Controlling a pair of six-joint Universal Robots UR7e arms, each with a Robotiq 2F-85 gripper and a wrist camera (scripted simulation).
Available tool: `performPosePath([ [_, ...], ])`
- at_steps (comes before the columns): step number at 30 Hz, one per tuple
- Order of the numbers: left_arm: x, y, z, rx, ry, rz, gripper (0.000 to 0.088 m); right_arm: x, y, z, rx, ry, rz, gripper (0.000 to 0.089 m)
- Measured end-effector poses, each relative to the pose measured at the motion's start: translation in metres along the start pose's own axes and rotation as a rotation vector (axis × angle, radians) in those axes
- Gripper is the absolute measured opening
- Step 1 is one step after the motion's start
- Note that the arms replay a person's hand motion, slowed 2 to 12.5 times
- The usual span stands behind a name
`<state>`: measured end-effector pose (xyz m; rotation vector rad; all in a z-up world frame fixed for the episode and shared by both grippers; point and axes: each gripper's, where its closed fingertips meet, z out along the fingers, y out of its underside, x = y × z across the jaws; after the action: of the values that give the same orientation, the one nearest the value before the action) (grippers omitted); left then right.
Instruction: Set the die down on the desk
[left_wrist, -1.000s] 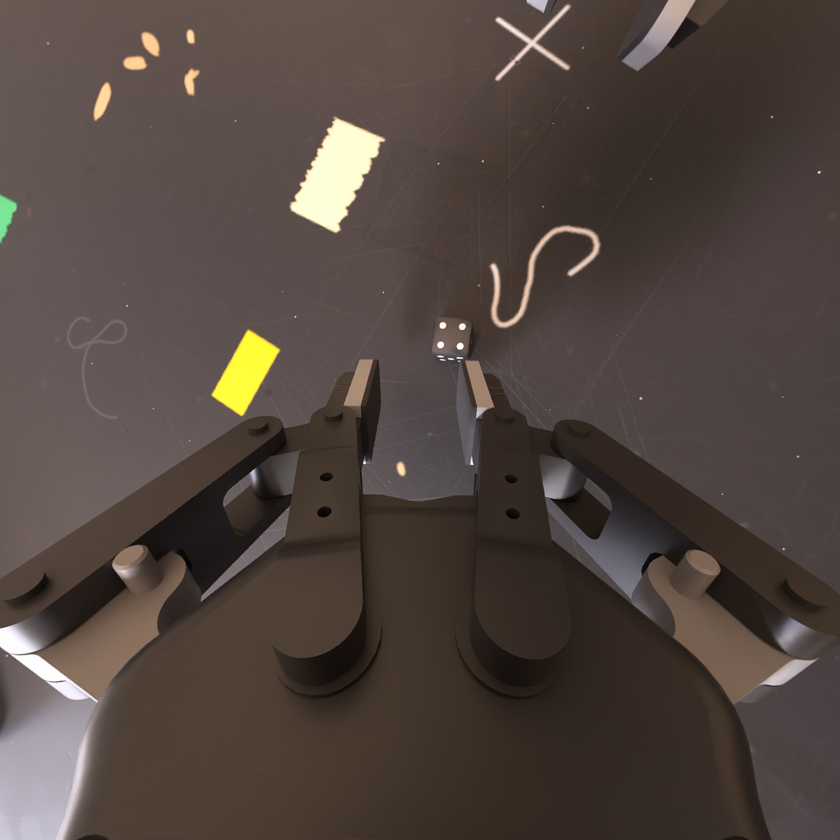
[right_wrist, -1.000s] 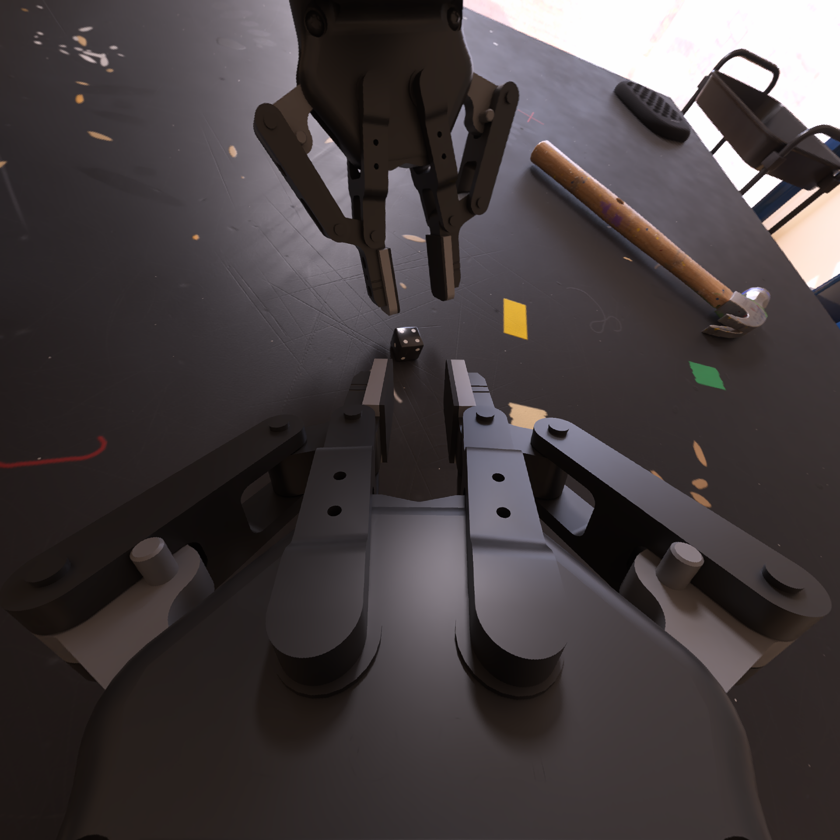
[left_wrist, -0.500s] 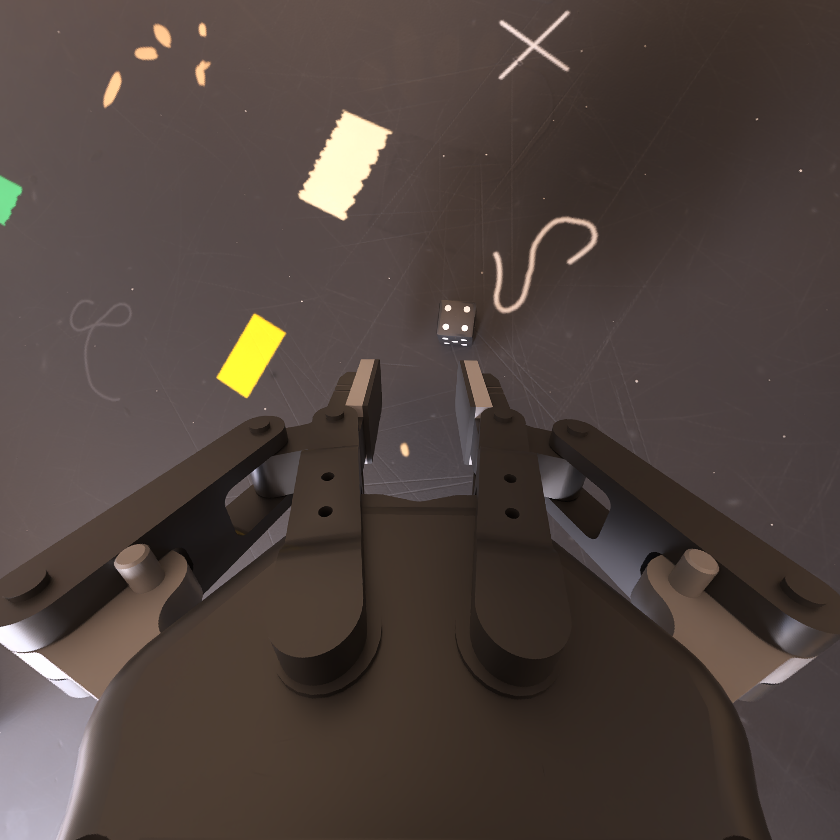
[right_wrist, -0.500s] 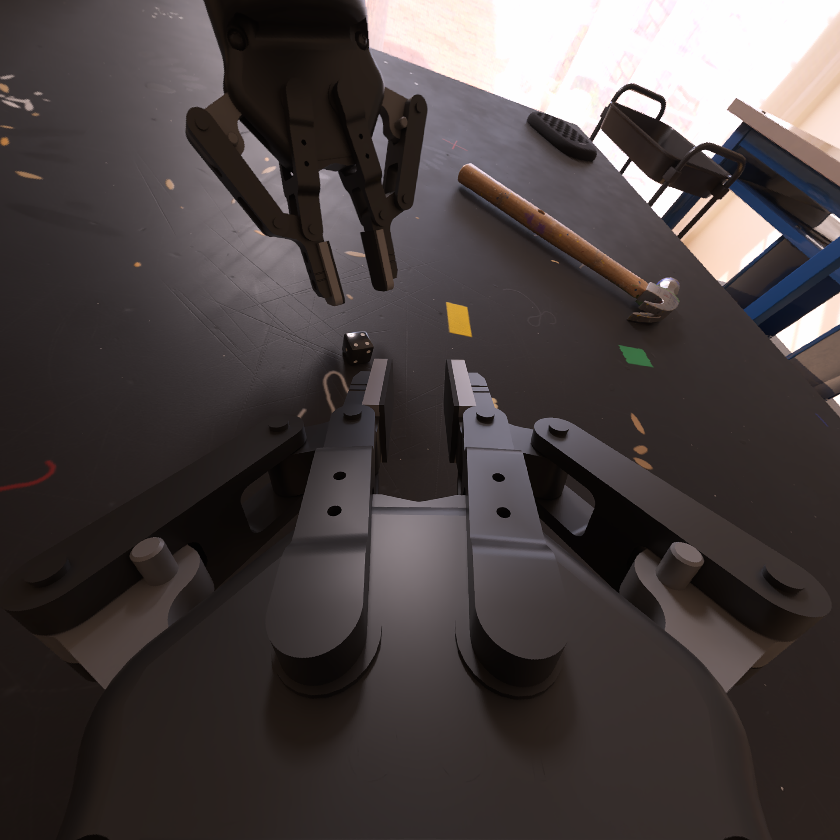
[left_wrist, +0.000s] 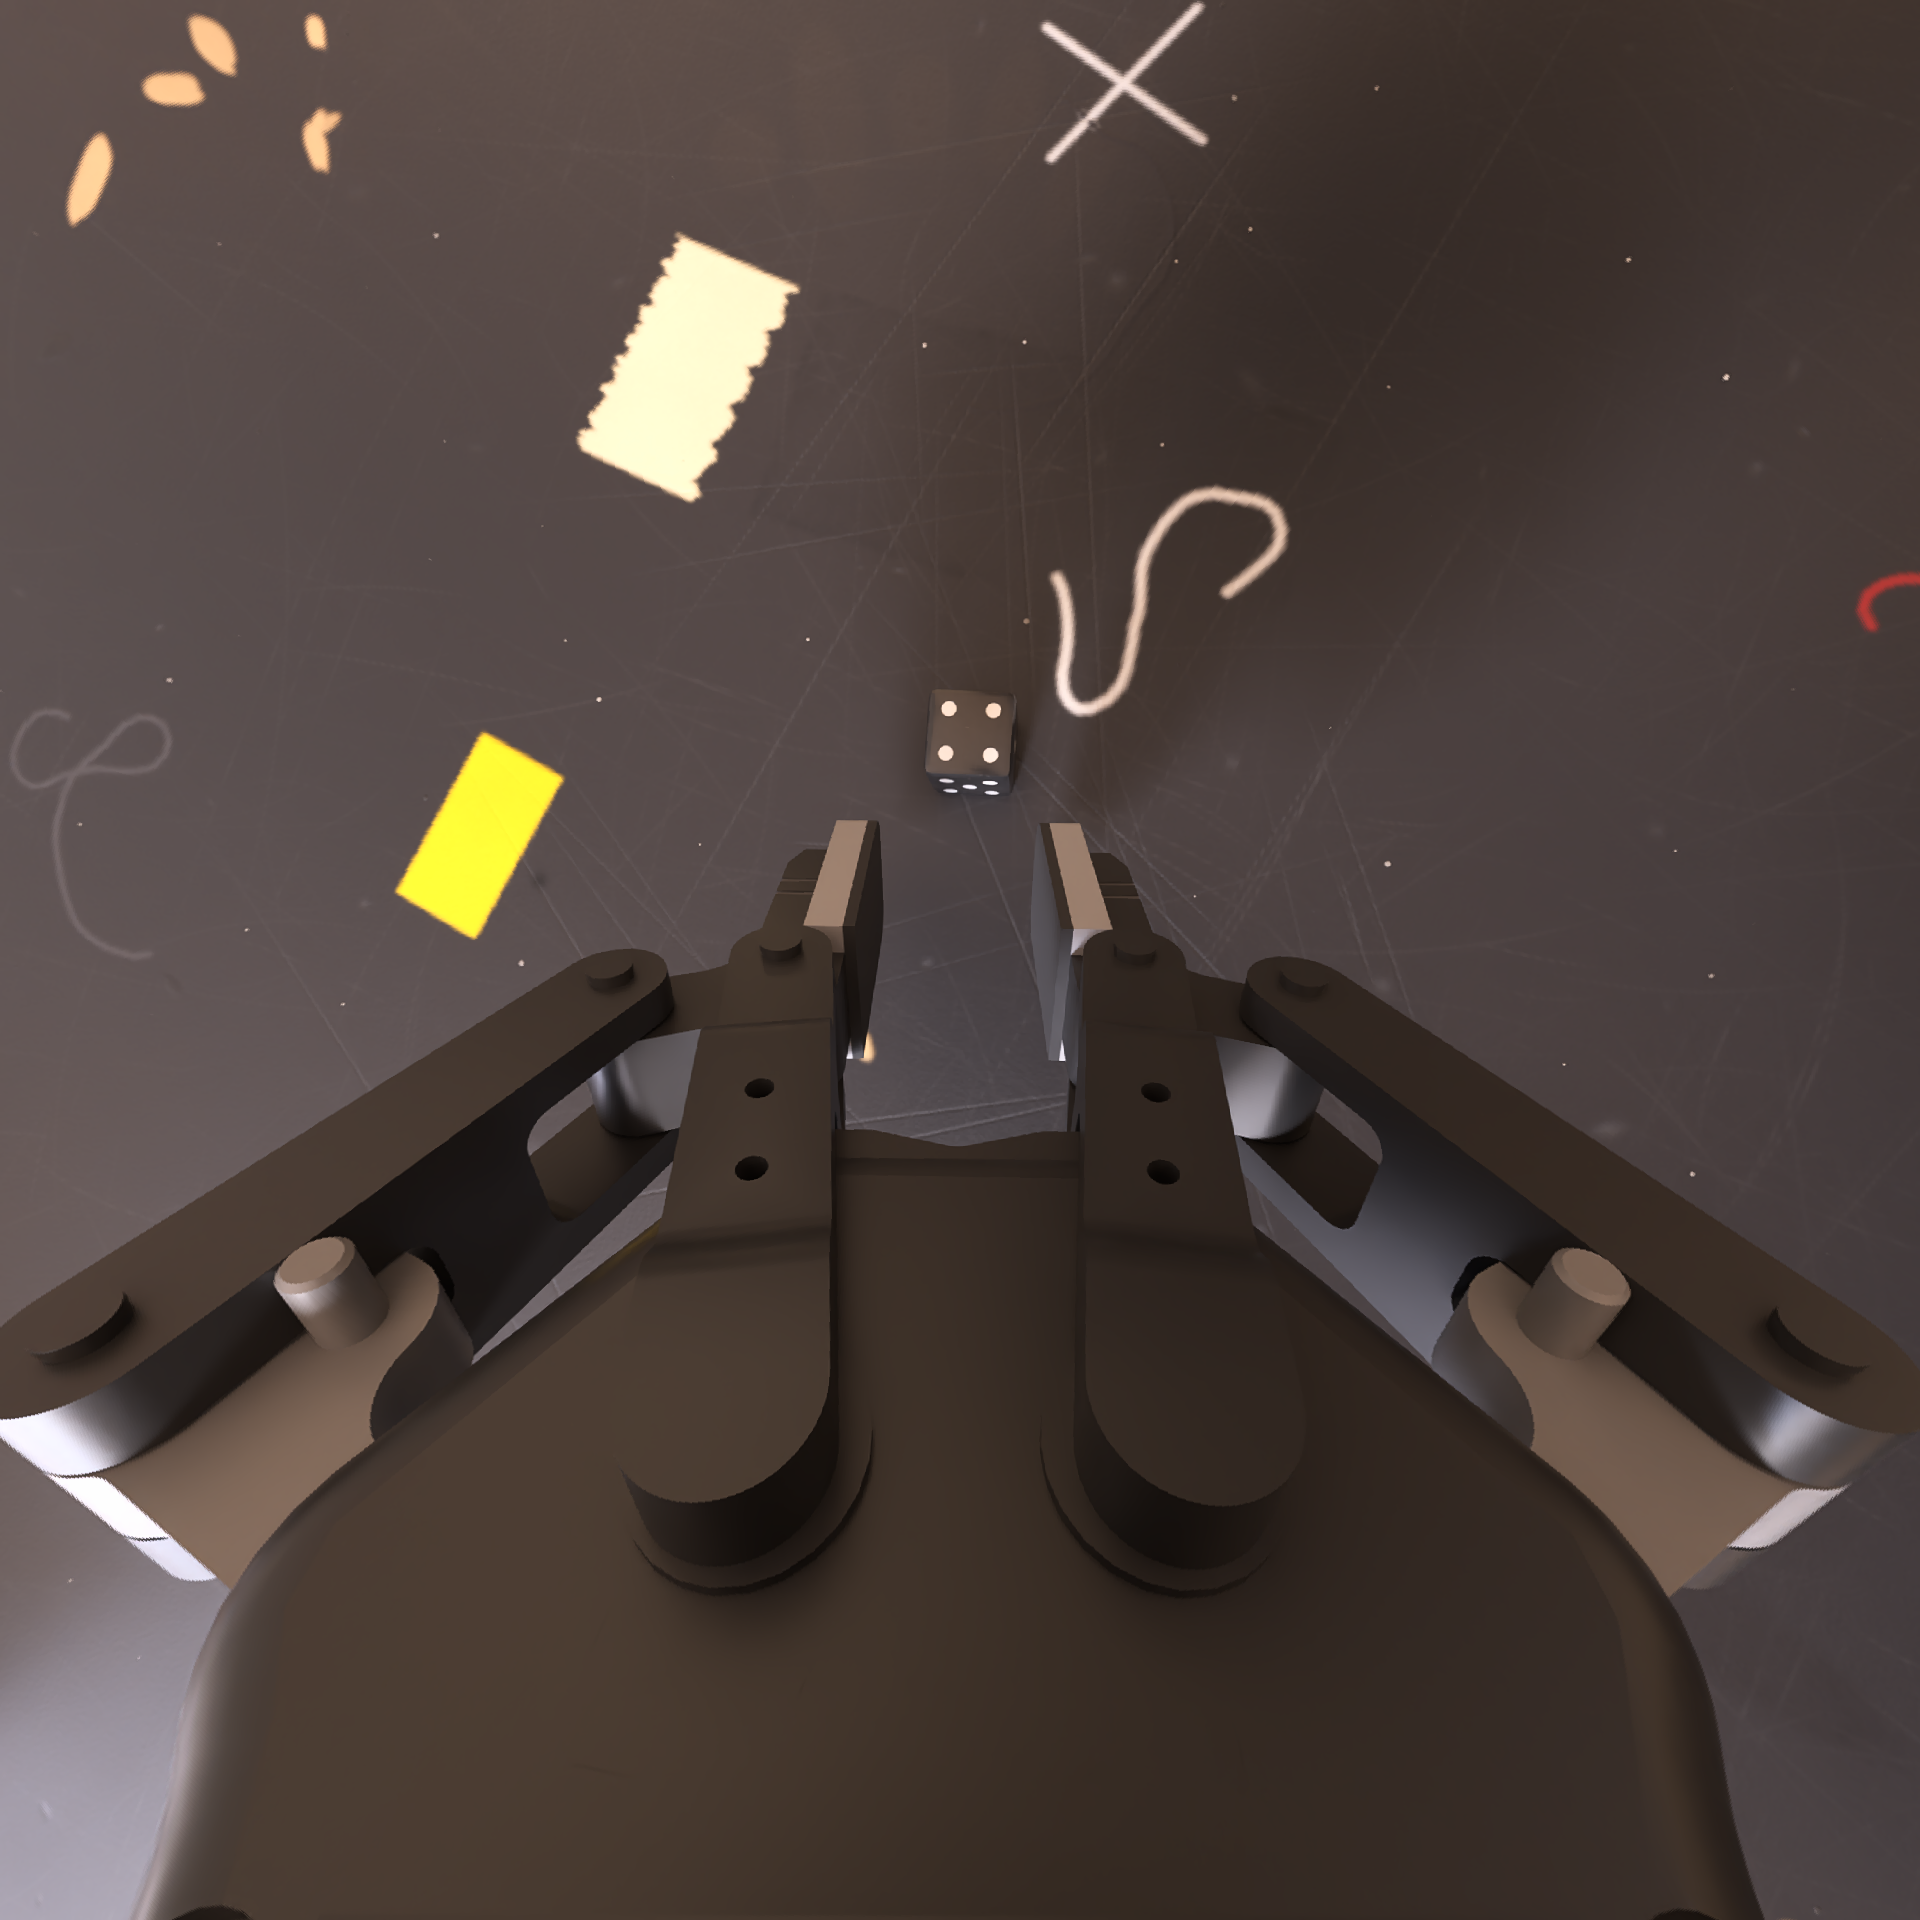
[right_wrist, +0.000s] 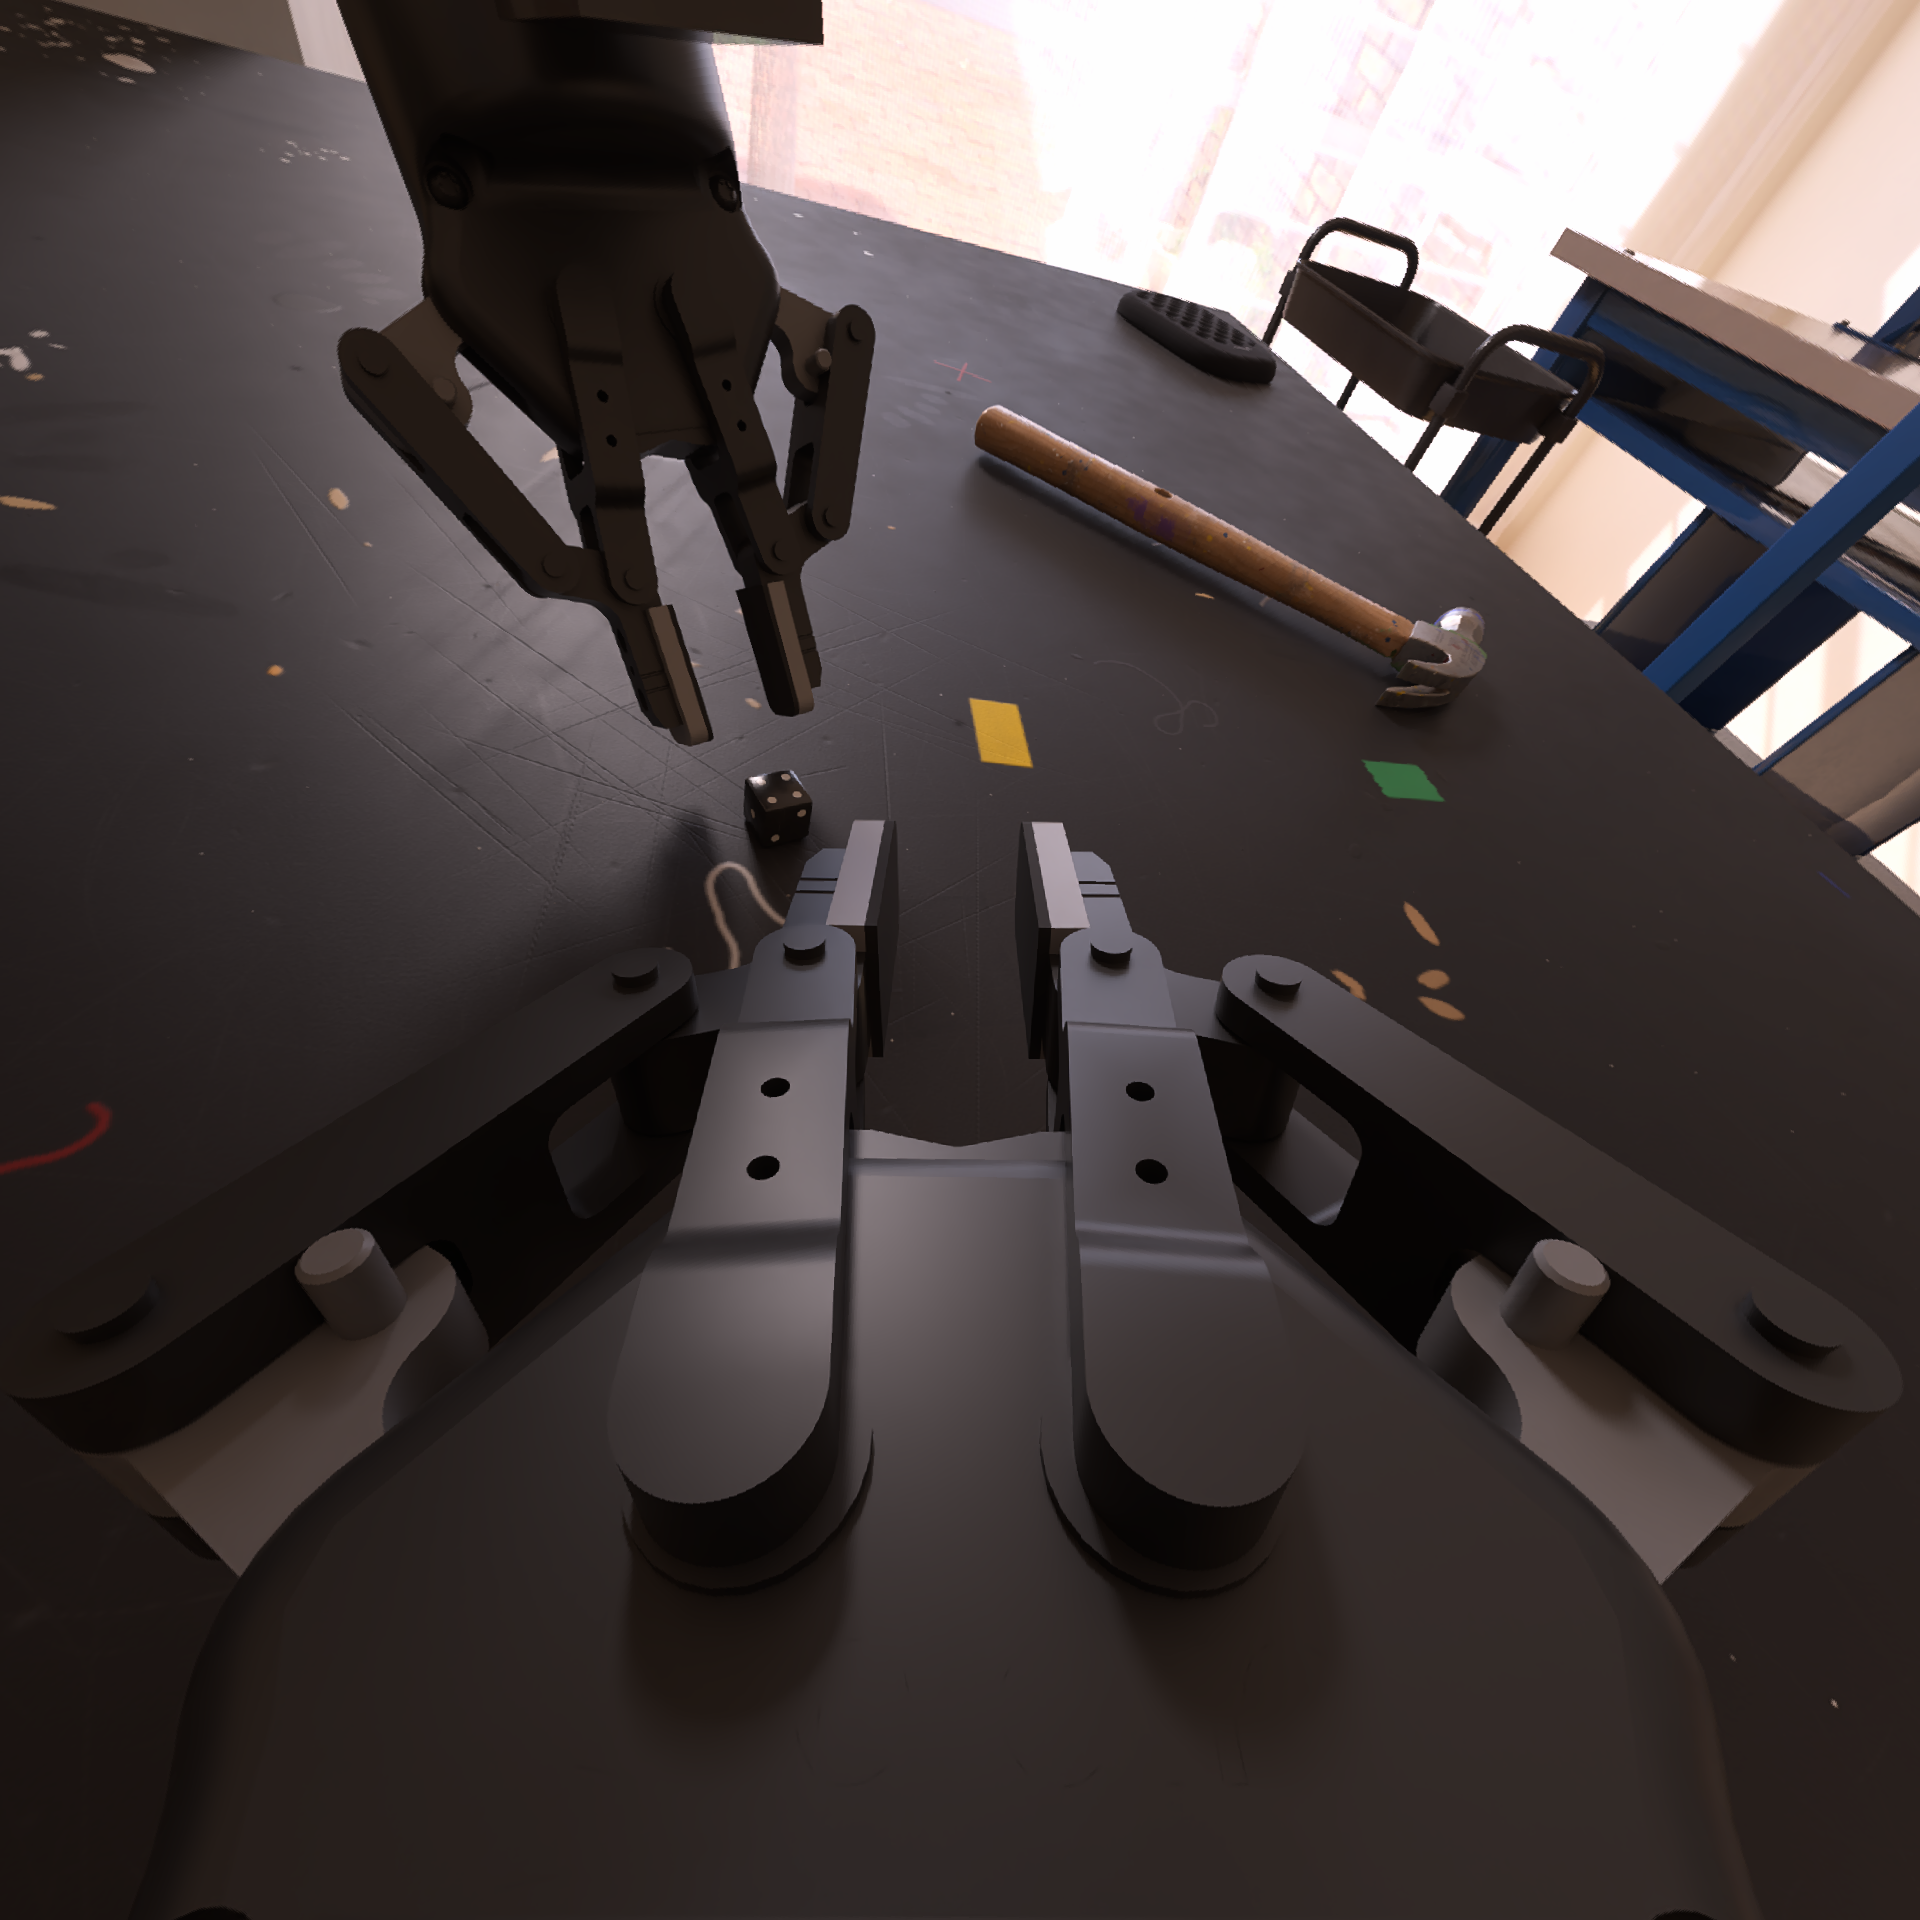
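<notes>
A small black die (left_wrist: 968, 741) with white pips rests on the dark desk (left_wrist: 1455, 831), four pips up. My left gripper (left_wrist: 958, 862) is open and empty, hanging above the desk just short of the die. In the right wrist view the die (right_wrist: 777, 805) lies on the desk below the left gripper (right_wrist: 727, 681) and just left of my right gripper (right_wrist: 956, 862), which is open and empty, raised and tilted.
A wooden-handled hammer (right_wrist: 1226, 540) lies to the right, with a black ridged pad (right_wrist: 1195, 332) beyond it. Yellow (right_wrist: 1000, 730) and green (right_wrist: 1403, 779) tape patches and chalk marks (left_wrist: 1153, 603) mark the desk. A cart (right_wrist: 1423, 343) and blue table frame (right_wrist: 1766, 499) stand past the desk edge.
The right gripper has drawn back from the die, which stays on the desk. The right gripper has lifted and swung right, so the die now sits left of its fingers.
</notes>
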<state>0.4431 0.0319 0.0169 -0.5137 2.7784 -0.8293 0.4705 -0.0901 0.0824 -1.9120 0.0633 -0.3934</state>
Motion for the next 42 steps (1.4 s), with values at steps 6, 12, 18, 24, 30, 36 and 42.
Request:
performPosePath([
  [6, 0.003, 0.0, 0.003, -0.006, 0.021, 0.002, 0.0262, 0.002, 0.003, -0.002, -0.006, 0.014, 0.003, 0.0208],
  [12, 0.008, -0.001, 0.006, -0.006, 0.046, 0.005, 0.0259, 0.003, 0.005, -0.002, -0.008, 0.025, -0.001, 0.0208],
  [18, 0.012, -0.004, 0.007, 0.003, 0.066, 0.006, 0.0253, 0.003, 0.006, -0.002, -0.012, 0.027, 0.003, 0.0208],
  [24, 0.015, -0.007, 0.009, 0.013, 0.087, 0.006, 0.0243, 0.003, 0.006, -0.001, -0.015, 0.029, 0.002, 0.0208],
  [30, 0.02, -0.01, 0.01, 0.021, 0.108, 0.009, 0.0235, 0.002, 0.006, 0.0, -0.02, 0.029, -0.001, 0.0207],
  [36, 0.021, -0.013, 0.011, 0.028, 0.118, 0.015, 0.023, 0.001, 0.007, 0.001, -0.024, 0.026, -0.004, 0.0207],
  [42, 0.021, -0.015, 0.011, 0.03, 0.116, 0.021, 0.0234, 0.0, 0.007, 0.001, -0.027, 0.026, -0.006, 0.0207],
])
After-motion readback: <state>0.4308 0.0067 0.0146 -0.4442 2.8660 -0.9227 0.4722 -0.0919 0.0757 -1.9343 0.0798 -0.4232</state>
